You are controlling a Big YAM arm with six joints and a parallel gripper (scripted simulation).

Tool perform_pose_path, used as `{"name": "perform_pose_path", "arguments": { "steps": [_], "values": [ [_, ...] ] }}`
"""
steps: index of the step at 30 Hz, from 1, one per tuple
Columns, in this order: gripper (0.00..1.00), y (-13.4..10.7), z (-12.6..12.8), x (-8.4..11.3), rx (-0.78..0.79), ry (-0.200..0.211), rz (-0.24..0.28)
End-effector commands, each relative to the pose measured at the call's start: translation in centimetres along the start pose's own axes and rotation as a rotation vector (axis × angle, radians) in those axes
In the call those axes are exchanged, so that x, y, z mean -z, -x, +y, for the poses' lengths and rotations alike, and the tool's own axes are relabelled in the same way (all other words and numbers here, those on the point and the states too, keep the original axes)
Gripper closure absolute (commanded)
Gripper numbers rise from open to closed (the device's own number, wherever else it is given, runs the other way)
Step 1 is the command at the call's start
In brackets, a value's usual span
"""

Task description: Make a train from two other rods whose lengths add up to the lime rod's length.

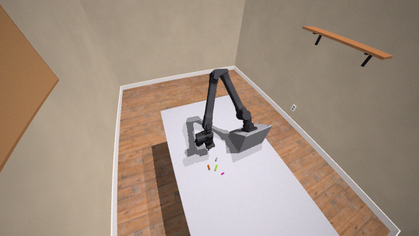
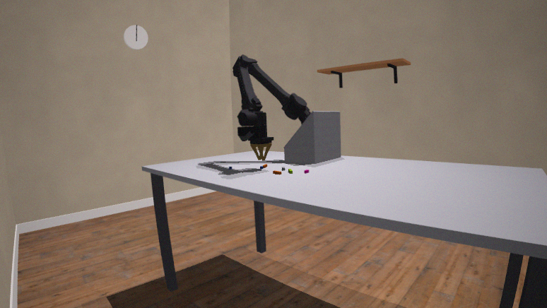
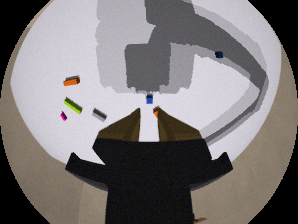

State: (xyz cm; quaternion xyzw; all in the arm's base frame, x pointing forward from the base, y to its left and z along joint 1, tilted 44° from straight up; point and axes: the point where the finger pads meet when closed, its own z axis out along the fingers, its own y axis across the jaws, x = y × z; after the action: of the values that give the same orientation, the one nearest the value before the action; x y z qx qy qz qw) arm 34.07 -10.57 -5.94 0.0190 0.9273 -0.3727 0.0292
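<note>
The lime rod lies flat on the white table, and it also shows in the wrist view. An orange rod lies left of it, a grey rod behind it and a magenta rod to its front right. My gripper hangs a little above the table, fingers pointing down, slightly open and empty. Below its tips lie a small blue rod and a short orange piece close beside it. Another blue rod lies further off in the arm's shadow.
The grey arm base block stands on the table to the right of the gripper. The table's left edge is near the rods.
</note>
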Motion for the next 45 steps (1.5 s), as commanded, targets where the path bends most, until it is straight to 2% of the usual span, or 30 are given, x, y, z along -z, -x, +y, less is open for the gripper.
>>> {"name": "perform_pose_path", "arguments": {
  "steps": [1, 6, 7, 15, 18, 45],
  "values": [
    [0.76, 0.2, -0.2, -0.8, 0.013, 0.000, -0.002],
    [0.76, 0.2, -0.2, -1.2, 0.014, 0.000, -0.002],
    [0.76, 0.7, -0.5, -1.0, 0.001, 0.000, -0.015],
    [0.76, 0.2, -0.2, -2.1, 0.014, 0.001, -0.002],
    [0.76, 0.6, -0.4, -2.0, 0.004, 0.001, -0.012],
    [0.76, 0.3, -0.2, -2.2, 0.015, 0.001, -0.003]
  ]
}}
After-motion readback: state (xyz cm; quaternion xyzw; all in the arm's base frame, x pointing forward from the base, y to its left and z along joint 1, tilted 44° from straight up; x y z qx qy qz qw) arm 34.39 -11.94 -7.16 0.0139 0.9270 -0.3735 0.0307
